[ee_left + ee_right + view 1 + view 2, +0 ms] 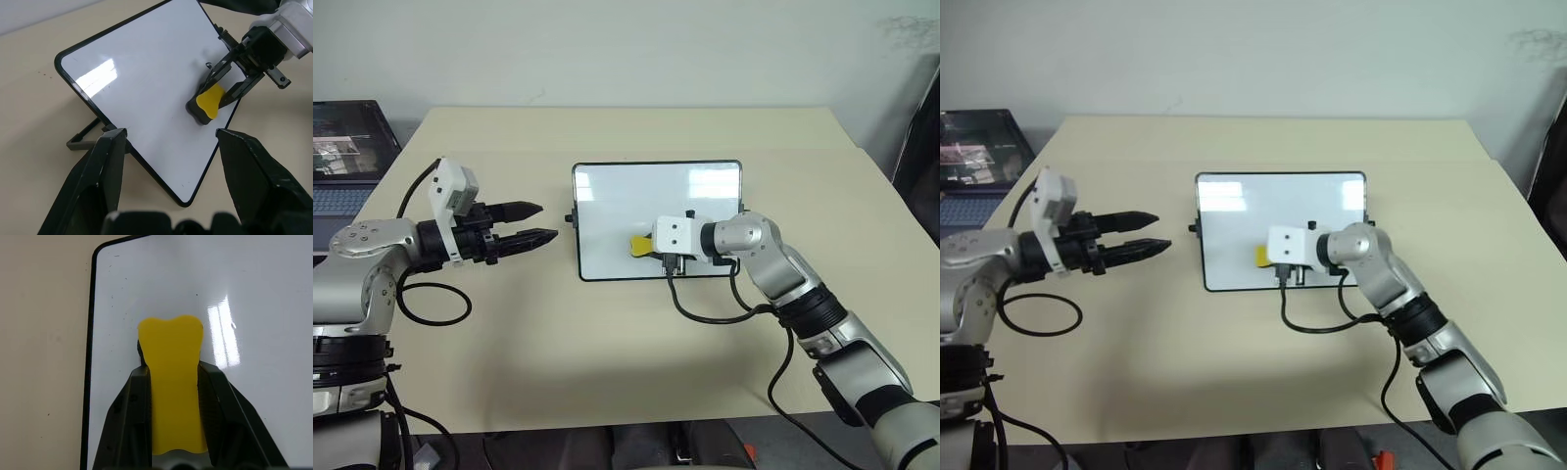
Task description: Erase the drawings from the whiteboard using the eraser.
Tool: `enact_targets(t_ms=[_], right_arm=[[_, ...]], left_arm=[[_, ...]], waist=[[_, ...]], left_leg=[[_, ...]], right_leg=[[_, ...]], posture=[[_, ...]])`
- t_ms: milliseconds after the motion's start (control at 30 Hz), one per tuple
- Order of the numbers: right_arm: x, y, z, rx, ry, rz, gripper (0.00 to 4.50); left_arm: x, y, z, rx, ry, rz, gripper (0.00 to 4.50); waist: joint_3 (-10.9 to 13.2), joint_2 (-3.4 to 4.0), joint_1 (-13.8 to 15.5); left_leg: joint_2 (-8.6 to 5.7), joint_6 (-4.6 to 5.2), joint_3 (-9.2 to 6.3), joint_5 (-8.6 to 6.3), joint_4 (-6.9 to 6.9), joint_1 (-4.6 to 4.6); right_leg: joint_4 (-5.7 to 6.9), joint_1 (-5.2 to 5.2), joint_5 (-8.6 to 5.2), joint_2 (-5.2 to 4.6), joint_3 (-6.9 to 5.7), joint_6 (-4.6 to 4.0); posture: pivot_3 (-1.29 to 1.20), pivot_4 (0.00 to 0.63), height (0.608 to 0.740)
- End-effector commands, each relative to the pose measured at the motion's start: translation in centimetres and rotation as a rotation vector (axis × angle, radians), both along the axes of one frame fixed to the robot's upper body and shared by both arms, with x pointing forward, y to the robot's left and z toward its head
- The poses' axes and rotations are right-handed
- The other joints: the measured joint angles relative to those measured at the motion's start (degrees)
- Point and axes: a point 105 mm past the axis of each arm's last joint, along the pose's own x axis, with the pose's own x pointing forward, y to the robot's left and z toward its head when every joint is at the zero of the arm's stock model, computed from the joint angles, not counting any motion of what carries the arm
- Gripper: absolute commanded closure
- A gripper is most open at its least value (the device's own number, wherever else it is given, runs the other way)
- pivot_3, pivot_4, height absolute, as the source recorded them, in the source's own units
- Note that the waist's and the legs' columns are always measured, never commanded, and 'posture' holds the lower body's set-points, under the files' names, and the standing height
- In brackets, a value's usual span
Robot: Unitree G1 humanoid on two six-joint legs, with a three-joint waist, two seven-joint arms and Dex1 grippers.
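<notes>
Right gripper (171, 377) clamped on eraser (171, 362), fingers (129, 421) pinching its yellow sides, dark underside pressed on whiteboard (626, 196) near board's lower edge, slightly left of middle. Left gripper (533, 223) parted, holding nothing, hovering over table (607, 343) just beside board's left edge. Table: beige, wide. Whiteboard: middle of table, toward far edge, propped on small stand, black frame, glossy. Laptop (342, 157): off table's far left corner. Drawings: small black mark (208, 63) just beside gripper; faint specks elsewhere, unclear.
</notes>
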Motion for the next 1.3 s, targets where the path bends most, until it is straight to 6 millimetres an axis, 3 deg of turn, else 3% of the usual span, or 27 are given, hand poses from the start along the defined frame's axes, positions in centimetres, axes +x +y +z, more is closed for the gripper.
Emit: enact_targets(t_ms=[33,167,267,333,400,467,533,600,733,867,1033,1300], right_arm=[[-0.8,-0.6,6.8,0.187,-0.102,0.003,3.54],[-2.3,-3.2,11.5,0.425,-0.155,-0.058,3.54],[-1.5,-7.9,14.4,0.654,-0.242,-0.275,3.54],[-1.3,-11.4,14.7,0.749,-0.295,-0.428,3.54],[-1.4,-14.8,14.0,0.877,-0.303,-0.585,3.54],[-1.7,-16.8,12.5,0.895,-0.325,-0.694,3.54],[-2.0,-20.0,9.5,0.859,-0.397,-0.887,3.54],[-2.8,-21.4,6.3,0.820,-0.402,-0.977,3.54],[-4.5,-22.3,3.2,0.859,-0.419,-1.066,3.54],[-5.8,-21.8,0.9,0.897,-0.407,-1.130,3.54],[-5.3,-21.0,1.1,0.964,-0.409,-1.133,3.54],[-4.2,-20.4,2.1,0.970,-0.403,-1.082,3.54]], left_arm=[[0.1,-0.5,1.0,0.011,-0.048,-0.028,1.36],[0.3,-0.8,1.2,0.005,-0.048,-0.039,1.36],[0.3,-0.1,1.4,0.008,-0.050,-0.021,1.36],[0.2,0.2,1.2,0.010,-0.046,-0.018,1.36],[-0.2,0.1,1.2,0.003,-0.038,-0.037,1.36],[-0.4,-0.1,1.3,-0.007,-0.036,-0.051,1.36],[-0.6,0.0,1.2,-0.008,-0.034,-0.051,1.36],[-0.6,0.2,1.1,-0.009,-0.031,-0.042,1.36],[-1.0,1.0,1.4,-0.013,-0.034,-0.016,1.36],[-1.6,2.1,1.5,-0.025,-0.038,0.050,1.36],[-2.2,1.3,0.6,-0.039,-0.016,0.036,1.36],[-1.8,1.2,1.0,-0.046,-0.033,0.043,1.36]], waist=[[0.0,0.01,0.0],[0.0,-0.01,0.1],[0.0,-0.01,0.1],[0.0,-0.04,0.2],[0.0,-0.04,0.3],[0.0,-0.02,0.3],[0.0,-0.03,0.2],[0.0,-0.03,0.2],[0.0,0.08,-0.3],[0.0,0.08,-1.0],[0.0,0.08,-0.9],[0.0,0.06,-0.5]], left_leg=[[0.00,0.00,-0.01,0.00,0.00,-0.01],[0.02,0.00,-0.08,0.00,-0.01,-0.12],[0.01,-0.01,-0.08,-0.01,-0.02,-0.11],[0.00,-0.02,-0.04,-0.01,-0.02,-0.10],[-0.03,-0.02,0.03,-0.01,-0.02,-0.11],[-0.01,-0.02,0.09,-0.01,-0.03,-0.11],[-0.03,-0.02,0.11,-0.01,-0.05,-0.11],[-0.05,-0.02,0.13,-0.01,-0.08,-0.10],[-0.04,-0.02,0.14,-0.01,-0.09,-0.04],[0.01,-0.02,0.12,-0.01,-0.10,0.18],[0.05,-0.02,0.13,0.00,-0.08,0.24],[-0.03,-0.02,0.13,-0.01,-0.11,0.23]], right_leg=[[-0.01,-0.01,0.00,0.00,0.00,0.00],[-0.05,-0.03,0.00,-0.01,-0.09,0.00],[-0.05,-0.02,0.00,-0.17,-0.09,0.00],[-0.04,-0.01,0.00,-0.26,-0.10,0.00],[-0.06,0.01,0.00,-0.30,-0.11,0.00],[-0.05,0.00,-0.01,-0.33,-0.08,0.01],[-0.06,-0.01,-0.01,-0.34,-0.06,0.02],[-0.06,-0.02,-0.10,-0.33,-0.06,0.15],[0.00,-0.03,-0.19,-0.30,0.01,0.29],[0.01,0.05,-0.20,-0.24,0.13,0.32],[0.05,0.09,-0.19,-0.29,0.17,0.33],[-0.01,0.12,-0.19,-0.29,0.15,0.33]], posture=[[0.00,0.150,0.740],[0.00,0.150,0.740],[0.00,0.150,0.740],[0.00,0.150,0.740],[0.00,0.150,0.740],[0.00,0.150,0.740],[0.00,0.150,0.740],[0.00,0.150,0.740],[0.00,0.150,0.740],[0.00,0.150,0.740],[0.00,0.150,0.740],[0.00,0.150,0.740]])
